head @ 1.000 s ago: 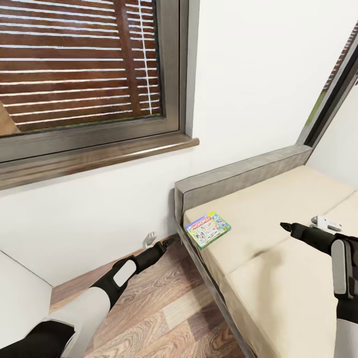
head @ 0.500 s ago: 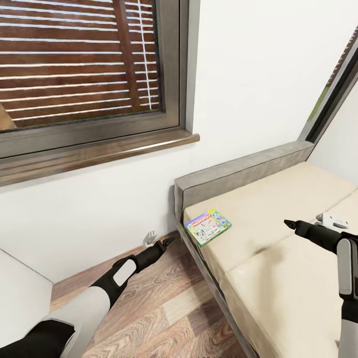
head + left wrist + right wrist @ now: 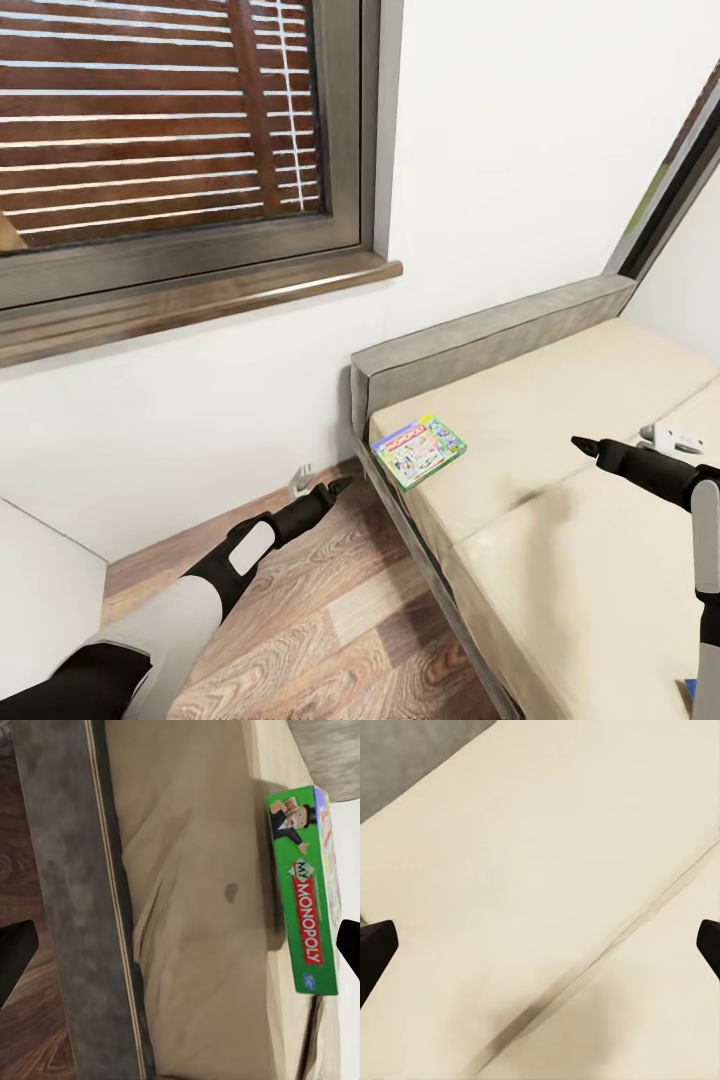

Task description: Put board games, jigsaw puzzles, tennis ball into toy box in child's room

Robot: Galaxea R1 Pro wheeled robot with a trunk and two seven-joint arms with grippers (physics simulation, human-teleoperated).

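A board game [image 3: 419,452], a green box marked "Monopoly", is seen lying flat on the bed [image 3: 560,540], at the corner of the mattress near the headboard [image 3: 480,350]. It is judged to be within reach, which explains why both arms are stretched toward the bed. The left gripper [image 3: 335,488] is held low over the wood floor [image 3: 330,630], beside the bed frame, pointed at the box; its fingers are spread apart and nothing is held. The right gripper [image 3: 583,447] is held above the mattress, also with fingers apart and empty, well apart from the box.
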